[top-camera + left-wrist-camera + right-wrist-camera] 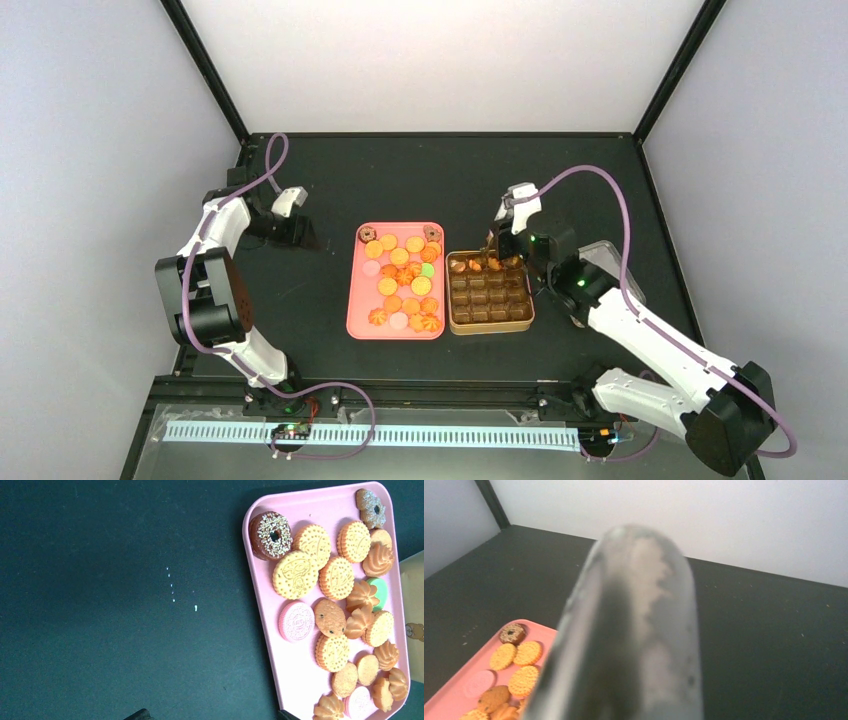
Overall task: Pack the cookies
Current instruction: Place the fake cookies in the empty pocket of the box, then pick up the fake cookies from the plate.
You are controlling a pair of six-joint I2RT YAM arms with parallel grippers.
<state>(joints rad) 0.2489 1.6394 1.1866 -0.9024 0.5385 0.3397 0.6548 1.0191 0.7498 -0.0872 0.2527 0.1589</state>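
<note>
Most of the cookies (400,275) are on the pink tray (355,300) in the middle of the table (600,180). They lie flat and close together, many of them touching, so each one can be picked off from above. Most are orange or yellow. There are a couple of pink ones, a green one, and a dark ring (270,535) with sprinkles at the far left corner of the tray.

Just to the right of the tray sits a brown box (490,310) with many little square holes. It is right beside the tray, likely so each cookie has only a short trip. A few orange cookies already lie in the far row of holes. The other holes look bare, so the packing seems to have only just begun.

The right gripper (503,238) hangs over the far edge of the box, near that filled row. In its own camera a big blurry silver thing (634,630) fills the middle. It is probably a tool for picking up cookies. The fingers are hidden, so one cannot tell if they are together or apart.

The left gripper (295,228) waits well to the left of the tray, out of the way. Its camera looks down on the tray and the dark table. Only its two finger tips peek in at the bottom edge, far apart, with nothing between them.
</note>
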